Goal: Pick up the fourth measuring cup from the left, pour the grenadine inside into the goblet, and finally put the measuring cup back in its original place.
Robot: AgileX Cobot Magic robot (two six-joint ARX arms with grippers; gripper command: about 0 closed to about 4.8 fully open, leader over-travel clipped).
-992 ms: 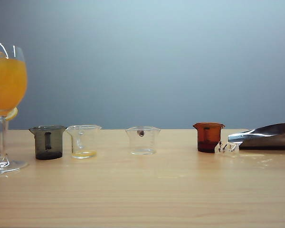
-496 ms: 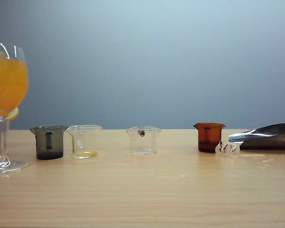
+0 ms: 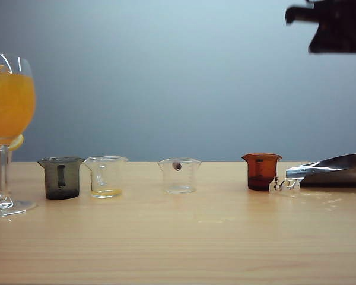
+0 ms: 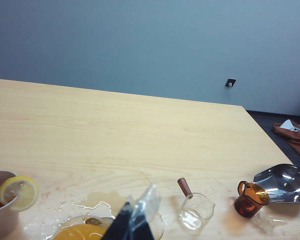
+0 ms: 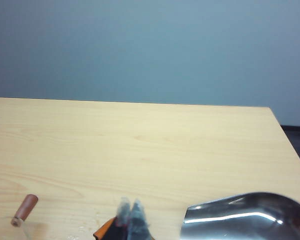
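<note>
The fourth measuring cup [image 3: 261,171] is amber-red and stands upright on the table, fourth from the left, with dark grenadine [image 3: 260,184] at its bottom. The goblet [image 3: 9,119] stands at the far left, full of orange juice. My right gripper [image 5: 130,212] is shut and empty, high above the amber cup and to its right; in the exterior view the right arm [image 3: 338,27] is a dark shape high at the top right. My left gripper [image 4: 137,220] has its fingers together and hangs above the goblet's bowl [image 4: 82,232]. The amber cup [image 4: 250,199] also shows there.
A smoky grey cup [image 3: 61,177], a clear cup with a yellow residue [image 3: 105,176] and a clear cup [image 3: 178,174] stand in the row. A metal scoop [image 3: 335,169] and a small clear piece [image 3: 285,186] lie beside the amber cup. A lemon-topped cup [image 4: 18,192] stands beside spilled liquid.
The right arm has come into the exterior view at the top right. The cups, goblet and scoop have not moved.
</note>
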